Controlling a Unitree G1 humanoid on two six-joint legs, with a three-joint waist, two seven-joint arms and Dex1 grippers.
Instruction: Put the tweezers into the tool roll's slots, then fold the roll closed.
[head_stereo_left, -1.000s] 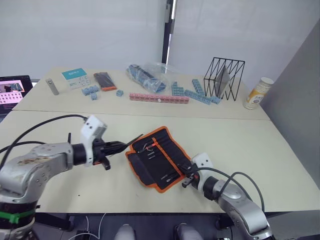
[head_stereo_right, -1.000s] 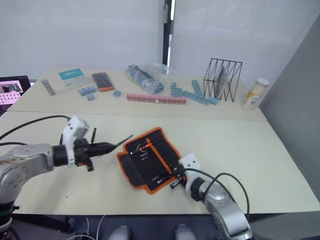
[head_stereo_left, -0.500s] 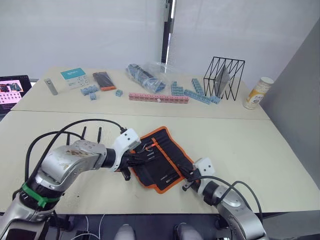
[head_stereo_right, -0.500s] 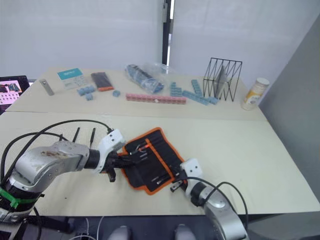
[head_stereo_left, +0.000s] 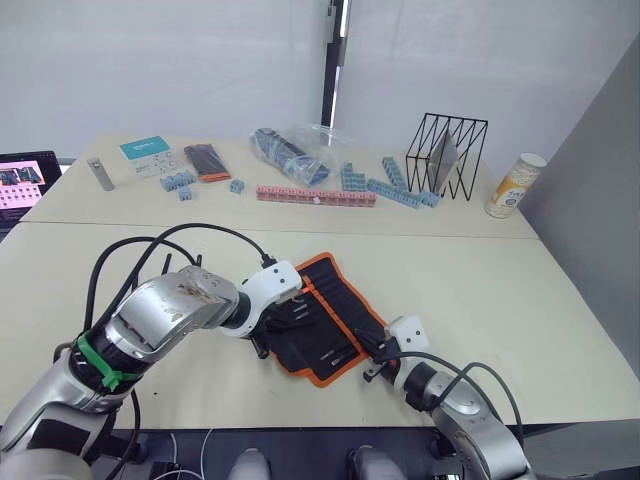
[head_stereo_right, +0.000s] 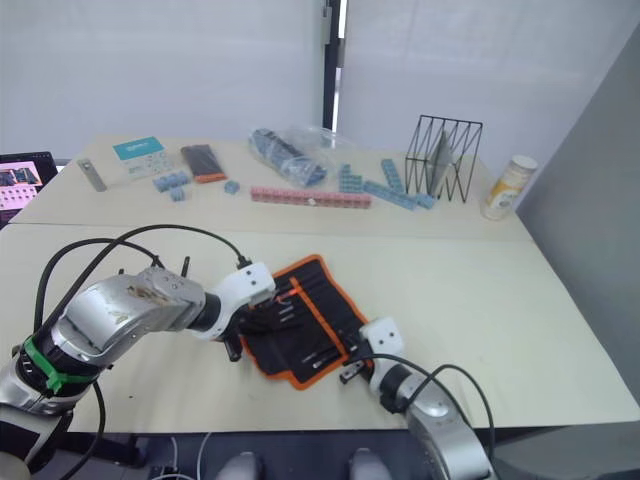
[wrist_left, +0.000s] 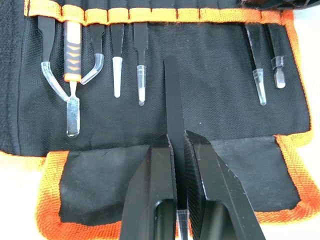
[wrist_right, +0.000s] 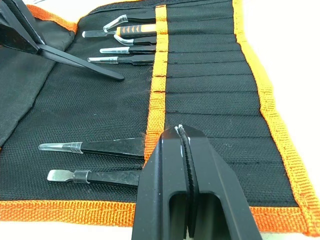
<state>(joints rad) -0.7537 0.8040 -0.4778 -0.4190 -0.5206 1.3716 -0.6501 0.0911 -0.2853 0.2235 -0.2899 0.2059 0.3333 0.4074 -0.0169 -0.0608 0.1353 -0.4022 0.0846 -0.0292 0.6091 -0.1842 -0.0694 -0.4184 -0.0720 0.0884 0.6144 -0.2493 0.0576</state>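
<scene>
1. Tweezers (wrist_left: 172, 107), slim and black, are pinched between the two black fingers of the left gripper (wrist_left: 175, 145), which is closed tight on them. Their back end points toward the orange-edged row of slots (wrist_left: 150, 16) and stops short of it, over the empty gap in the middle of the row.
2. Tool roll (head_stereo_left: 325, 325) lies open and flat on the near cream table (head_stereo_left: 480, 290), turned at an angle, its orange piping showing all round.
3. Several other tools already sit in the slots: on one side of the held tweezers a group with clear tip caps (wrist_left: 141, 75) and an orange-handled tool (wrist_left: 73, 65); on the other side, two more capped pieces (wrist_left: 257, 70).
4. Right gripper (wrist_right: 184, 131) rests at the roll's near right edge, its fingers pressed together with only a thin seam between them. Its tips sit on the black fabric beside the orange slot band; whether they pinch the fabric cannot be told.
5. On the far table are blue blocks (head_stereo_left: 400, 190), a pink block strip (head_stereo_left: 317, 195), a black wire rack (head_stereo_left: 447, 155), a clear bag (head_stereo_left: 295, 150) and a yellow bottle (head_stereo_left: 515, 185).
</scene>
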